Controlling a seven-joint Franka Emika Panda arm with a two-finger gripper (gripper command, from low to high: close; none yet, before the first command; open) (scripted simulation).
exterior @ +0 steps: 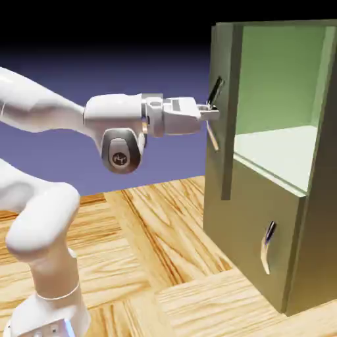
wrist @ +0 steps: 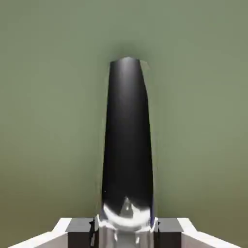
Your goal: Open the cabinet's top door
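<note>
The olive-green cabinet [exterior: 289, 243] stands at the exterior view's right. Its top door [exterior: 224, 112] is swung wide and shows edge-on, with the pale green inside [exterior: 280, 85] laid bare. My gripper [exterior: 212, 113] is shut on the top door's curved handle [exterior: 214, 99]. In the hand view that handle [wrist: 127, 145] rises dark and shiny between my two fingertips [wrist: 80, 231], against the flat olive door panel [wrist: 48, 97].
The lower door [exterior: 253, 243] is closed and carries a small curved handle [exterior: 268, 245]. The wooden tabletop [exterior: 151, 250] spreads beneath my arm. The arm's elbow and base [exterior: 46, 263] fill the lower left of the exterior view.
</note>
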